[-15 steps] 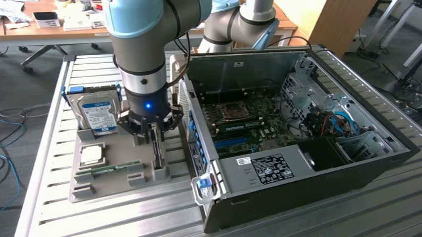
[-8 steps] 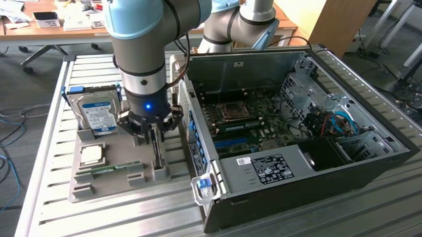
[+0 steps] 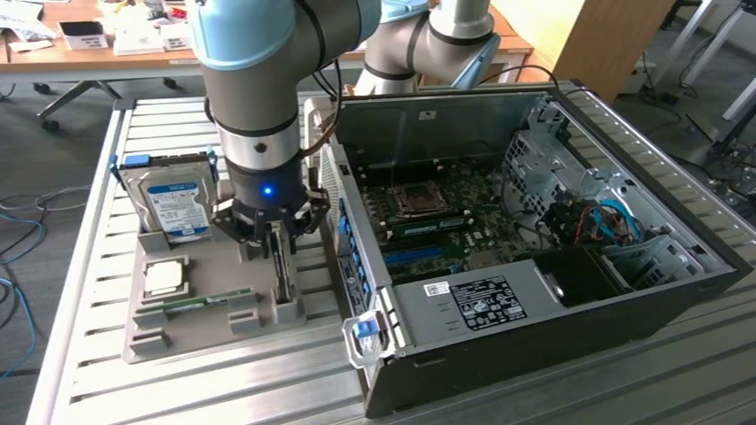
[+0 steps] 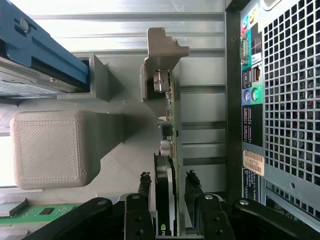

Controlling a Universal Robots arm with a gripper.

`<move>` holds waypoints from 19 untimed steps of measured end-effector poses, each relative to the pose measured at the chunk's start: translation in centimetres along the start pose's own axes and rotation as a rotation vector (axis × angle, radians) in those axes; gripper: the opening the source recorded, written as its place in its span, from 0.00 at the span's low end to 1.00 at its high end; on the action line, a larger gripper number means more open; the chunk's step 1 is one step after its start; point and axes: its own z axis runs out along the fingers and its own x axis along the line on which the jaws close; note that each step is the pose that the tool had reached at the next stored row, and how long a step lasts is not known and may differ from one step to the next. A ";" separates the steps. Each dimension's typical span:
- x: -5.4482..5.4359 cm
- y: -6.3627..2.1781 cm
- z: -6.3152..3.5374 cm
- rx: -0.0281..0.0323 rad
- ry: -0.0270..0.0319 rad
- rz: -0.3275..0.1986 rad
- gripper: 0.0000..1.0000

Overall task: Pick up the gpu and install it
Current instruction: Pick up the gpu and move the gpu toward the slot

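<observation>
Position of the gpu [image 3: 283, 282] was recorded first. The card was seen standing on its long edge in a slot of the grey printed holder [image 3: 207, 323], on the side nearest the open computer case [image 3: 532, 341]. The holder was laid on the slatted metal worktop [image 3: 165, 390], just beside the case on the exterior view's left.

The arm [image 3: 254, 106] was pointed straight down over the slot, with the jaws positioned around the card's upper edge. In the wrist view the gpu [image 4: 170, 125] was seen edge-on, green board and black cooler block together, running away from the gripper to the card's own notched metal bracket. One of the fingers [image 4: 145, 186] was placed on the cooler side and the other on the board side, so the card lay between them, roughly centred. A narrow strip of grey was visible between each finger and the card. The jaws were therefore noted as released, straddling the gpu without gripping it. The card rested in its slot.

Elsewhere on the holder, a hard drive [image 3: 177, 205] in a blue carrier was propped up at the far end. A processor [image 3: 163, 277] and a memory stick [image 3: 195, 303] were laid flat, apart from the jaws. The case's perforated rear panel [image 4: 290, 100] was seen near the card.
</observation>
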 end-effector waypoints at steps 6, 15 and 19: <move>0.0 0.00 0.00 0.0000 0.0000 0.000 0.42; 0.0 0.00 0.00 0.0000 0.0000 0.000 0.33; 0.0 0.00 0.00 0.0000 0.0000 0.000 0.33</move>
